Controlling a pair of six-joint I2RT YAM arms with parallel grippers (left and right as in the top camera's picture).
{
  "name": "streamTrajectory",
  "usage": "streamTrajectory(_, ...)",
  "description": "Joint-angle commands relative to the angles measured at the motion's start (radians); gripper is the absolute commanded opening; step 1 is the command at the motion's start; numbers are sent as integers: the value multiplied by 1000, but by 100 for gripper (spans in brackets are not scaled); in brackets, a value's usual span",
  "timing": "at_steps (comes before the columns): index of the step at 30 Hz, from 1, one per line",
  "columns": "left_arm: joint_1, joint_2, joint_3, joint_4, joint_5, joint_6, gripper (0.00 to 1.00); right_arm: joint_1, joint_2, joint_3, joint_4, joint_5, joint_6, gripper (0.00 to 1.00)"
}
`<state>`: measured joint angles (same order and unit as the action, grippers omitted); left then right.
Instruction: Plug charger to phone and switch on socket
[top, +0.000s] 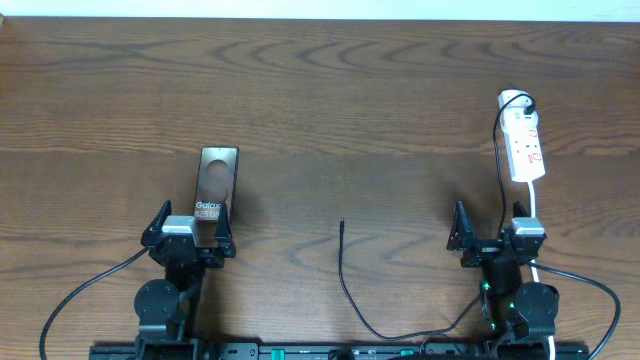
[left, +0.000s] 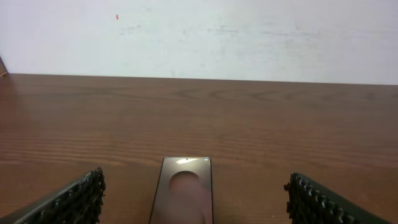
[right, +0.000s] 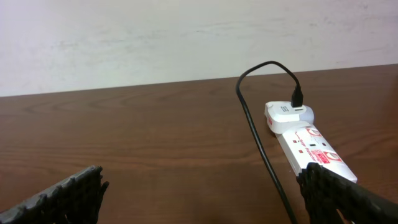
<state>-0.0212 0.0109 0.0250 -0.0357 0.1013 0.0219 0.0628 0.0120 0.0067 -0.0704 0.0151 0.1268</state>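
Note:
The phone lies flat on the wooden table at the left, its near end well below my open left gripper. In the left wrist view the phone runs up the middle, well below the open left gripper, touching neither finger. The charger tip lies loose mid-table. Its black cable curls back toward the front edge. The white socket lies at the far right. My right gripper stands open and empty just in front of it. The socket and the charger cable show beside my right gripper.
A white adapter is plugged into the socket's far end, with the black cable coming out of it. The socket's white cord runs toward the right arm's base. The wooden table ends at a pale wall at the back.

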Motion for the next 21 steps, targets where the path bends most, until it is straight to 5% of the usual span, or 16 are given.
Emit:
streamTrajectory(1,5,-6,-21,-27,2,-8,91,8,-4,-1,-5,-6,14,99)
streamTrajectory(21,5,-6,-21,-27,2,-8,92,8,-4,-1,-5,-6,14,99)
